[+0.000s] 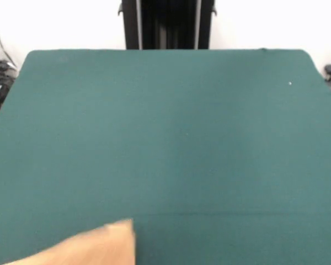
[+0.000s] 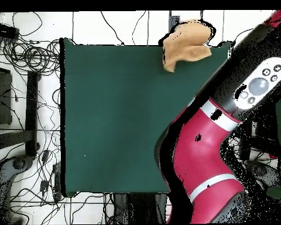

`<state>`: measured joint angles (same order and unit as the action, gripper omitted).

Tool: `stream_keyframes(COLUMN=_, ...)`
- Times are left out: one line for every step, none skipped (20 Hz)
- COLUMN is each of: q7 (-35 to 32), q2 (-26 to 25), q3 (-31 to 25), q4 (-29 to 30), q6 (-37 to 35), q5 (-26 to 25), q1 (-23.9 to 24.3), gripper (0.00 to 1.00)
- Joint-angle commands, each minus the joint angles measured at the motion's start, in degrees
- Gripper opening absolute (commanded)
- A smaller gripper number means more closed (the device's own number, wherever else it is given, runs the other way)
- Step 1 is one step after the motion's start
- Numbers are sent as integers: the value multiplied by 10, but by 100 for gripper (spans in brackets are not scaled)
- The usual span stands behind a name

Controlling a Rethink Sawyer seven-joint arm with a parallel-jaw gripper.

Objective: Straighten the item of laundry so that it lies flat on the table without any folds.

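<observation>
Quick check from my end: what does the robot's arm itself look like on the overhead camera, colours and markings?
The arm is bulky and rounded, red with black sections and thin white bands at the joints. One black link carries a pale grey oval panel with a large round knob and small buttons. The gripper is not visible in either view.

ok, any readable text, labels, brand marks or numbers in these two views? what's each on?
None readable.
Arm: the grey button panel carries small marks, too small to read.
Towel: no tag or print shows; it hangs partly over the table edge.
Table: plain green cloth, no markings.
Pedestal: no label visible.
</observation>
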<state>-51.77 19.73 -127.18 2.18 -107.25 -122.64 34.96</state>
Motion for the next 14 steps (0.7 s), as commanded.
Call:
stream_keyframes(q7=173, q2=33, q3=-124, q4=6, q6=-89, q5=-123, q1=-25, gripper=0)
stream_keyframes(q7=173, q2=35, q3=-126, q4=7, q6=-89, q5=-126, q1=-26, gripper=0)
stream_keyframes(q7=173, q2=37, q3=-130, q4=7, q6=-93, q5=-131, q1=-27, gripper=0)
stream_keyframes(q7=171, q2=40, q3=-132, q4=7, q6=-96, q5=-131, q1=-28, gripper=0)
stream_keyframes(q7=171, q2=43, q3=-134, q4=8, q6=-100, q5=-133, q1=-29, gripper=0)
stream_keyframes(q7=171, q2=44, q3=-134, q4=8, q6=-101, q5=-132, q1=-30, gripper=0)
stream_keyframes(q7=170, q2=46, q3=-134, q4=9, q6=-103, q5=-131, q1=-31, gripper=0)
stream_keyframes(q7=171, q2=47, q3=-133, q4=10, q6=-104, q5=-130, q1=-32, gripper=0)
stream_keyframes(q7=170, q2=46, q3=-131, q4=11, q6=-102, q5=-127, q1=-32, gripper=0)
stream_keyframes(q7=171, q2=43, q3=-128, q4=13, q6=-97, q5=-123, q1=-31, gripper=0)
stream_keyframes(q7=171, q2=40, q3=-122, q4=15, q6=-91, q5=-114, q1=-30, gripper=0)
stream_keyframes(q7=172, q2=35, q3=-115, q4=17, q6=-87, q5=-107, q1=-29, gripper=0)
stream_keyframes(q7=172, q2=32, q3=-110, q4=19, q6=-84, q5=-98, q1=-27, gripper=0)
stream_keyframes(q7=173, q2=28, q3=-108, q4=20, q6=-83, q5=-91, q1=-25, gripper=0)
